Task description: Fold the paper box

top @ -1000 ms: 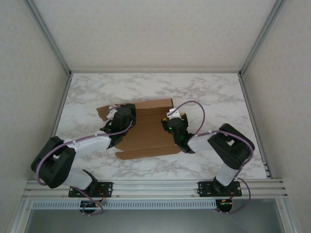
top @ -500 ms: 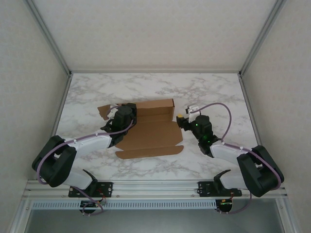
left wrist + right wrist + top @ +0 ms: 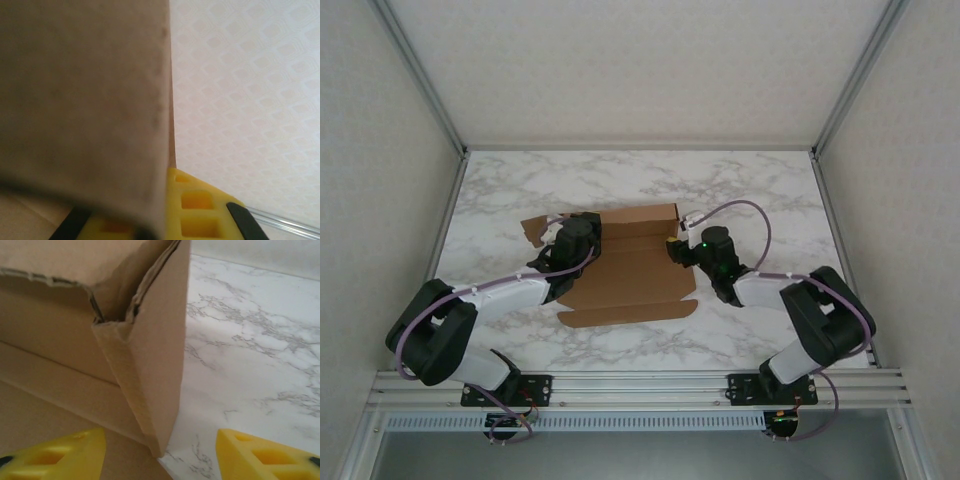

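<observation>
The plain brown cardboard paper box (image 3: 630, 280) lies half folded mid-surface on the white marbled surface (image 3: 770, 190), its long axis running left to right, far wall raised, loose front flap towards the near edge; the left pincer (image 3: 563, 238) sits at its left end, a cardboard panel against one yellow finger (image 3: 192, 200), and I cannot tell whether it grips; the right pincer (image 3: 161, 452) gapes wide and holds nothing, the box's far right corner standing between its fingertips; half a second ago it hung further right, clear of the box.
</observation>
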Available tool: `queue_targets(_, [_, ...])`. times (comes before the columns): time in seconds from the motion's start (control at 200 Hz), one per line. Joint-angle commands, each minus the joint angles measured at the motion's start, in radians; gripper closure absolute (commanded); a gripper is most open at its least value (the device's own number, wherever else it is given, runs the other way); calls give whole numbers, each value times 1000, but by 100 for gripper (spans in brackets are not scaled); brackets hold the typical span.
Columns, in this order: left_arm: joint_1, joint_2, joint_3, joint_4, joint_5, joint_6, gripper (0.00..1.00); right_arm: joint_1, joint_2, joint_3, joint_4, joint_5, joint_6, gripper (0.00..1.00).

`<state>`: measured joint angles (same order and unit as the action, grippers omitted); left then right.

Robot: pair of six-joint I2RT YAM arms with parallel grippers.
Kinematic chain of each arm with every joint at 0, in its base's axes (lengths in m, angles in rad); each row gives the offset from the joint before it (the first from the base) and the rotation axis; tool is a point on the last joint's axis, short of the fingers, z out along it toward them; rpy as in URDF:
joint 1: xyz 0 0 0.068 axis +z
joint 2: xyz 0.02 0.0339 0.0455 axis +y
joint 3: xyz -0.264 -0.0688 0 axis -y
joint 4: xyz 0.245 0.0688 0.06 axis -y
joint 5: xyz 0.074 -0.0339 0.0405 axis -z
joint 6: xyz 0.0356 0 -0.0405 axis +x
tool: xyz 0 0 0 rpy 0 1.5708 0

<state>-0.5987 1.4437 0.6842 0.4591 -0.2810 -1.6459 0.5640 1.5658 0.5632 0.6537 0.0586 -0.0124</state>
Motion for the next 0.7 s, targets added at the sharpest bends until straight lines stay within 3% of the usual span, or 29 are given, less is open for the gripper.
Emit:
queue_targets(0.0, [-19, 77, -46, -298, 106, 21, 100, 30, 60, 72, 11, 93, -6, 45])
queue_targets(0.24, [-19, 95, -38, -312, 111, 33, 100, 58, 151, 144, 6, 226, 4, 70])
queue_targets(0.3, [-18, 103, -44, -305, 116, 32, 100, 62, 160, 152, -2, 244, -2, 84])
queue_targets(0.406, [-18, 113, -44, -298, 127, 44, 100, 68, 169, 156, -9, 277, -7, 94])
queue_targets(0.696, [-29, 167, -53, -335, 137, 48, 100, 83, 175, 145, -7, 336, 15, 97])
